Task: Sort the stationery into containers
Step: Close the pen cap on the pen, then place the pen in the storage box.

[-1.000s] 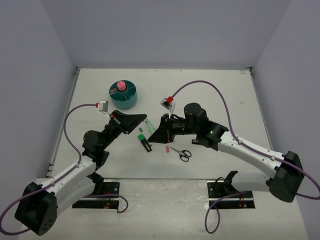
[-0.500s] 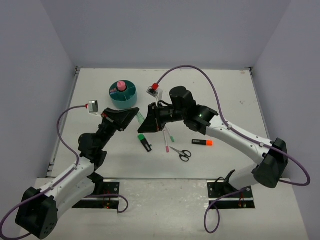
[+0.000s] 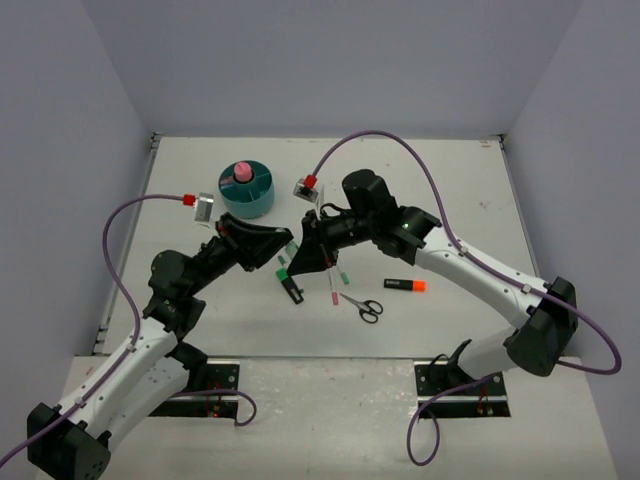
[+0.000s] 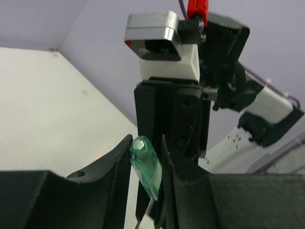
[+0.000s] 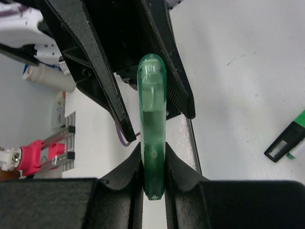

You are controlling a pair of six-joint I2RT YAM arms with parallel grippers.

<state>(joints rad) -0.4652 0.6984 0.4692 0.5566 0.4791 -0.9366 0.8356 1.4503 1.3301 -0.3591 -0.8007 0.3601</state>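
A short translucent green tube (image 5: 152,109) is held in mid-air over the table's middle. My right gripper (image 5: 153,152) is shut on one end of it. My left gripper (image 4: 145,143) faces it, jaws open; the tube (image 4: 147,167) leans on the left finger (image 4: 119,162) with a gap to the other. In the top view the two grippers meet at the tube (image 3: 292,247). The round teal organizer (image 3: 247,190) stands behind them with a pink roll (image 3: 241,172) in its central cup.
Below the grippers lie a black-and-green marker (image 3: 289,285), a pink-tipped pen (image 3: 332,285) and a green-tipped pen (image 3: 342,272). Small scissors (image 3: 362,306) and a black-and-orange marker (image 3: 404,285) lie to the right. Grey walls ring the table.
The right arm shifted a little left, its gripper still close to the left gripper. The left jaws have widened around the green tube. The left arm shifted slightly.
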